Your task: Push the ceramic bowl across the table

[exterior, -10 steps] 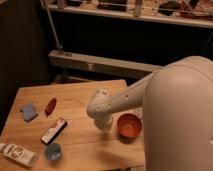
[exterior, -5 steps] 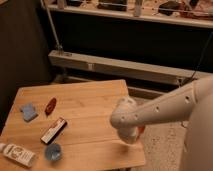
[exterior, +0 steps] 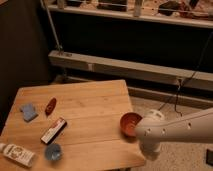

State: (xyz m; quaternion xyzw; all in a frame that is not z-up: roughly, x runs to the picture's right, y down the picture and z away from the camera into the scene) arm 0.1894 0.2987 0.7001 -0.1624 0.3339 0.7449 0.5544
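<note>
The ceramic bowl [exterior: 130, 122] is round, glossy and reddish-brown. It sits at the right edge of the light wooden table [exterior: 95, 107], partly over the edge. My white arm comes in from the lower right, and its rounded end covers the bowl's near right side. The gripper [exterior: 149, 150] hangs at the arm's end, just below and to the right of the bowl, beside the table's front right corner.
On the table's left half lie a blue sponge [exterior: 28, 111], a small red elongated object [exterior: 50, 105], a dark rectangular bar [exterior: 53, 130], a small blue cup [exterior: 53, 151] and a white bottle [exterior: 15, 154]. A metal rack [exterior: 135, 67] stands behind.
The arm has swung right, off the tabletop. The bowl, hidden behind the arm half a second ago, now shows at the table's right edge.
</note>
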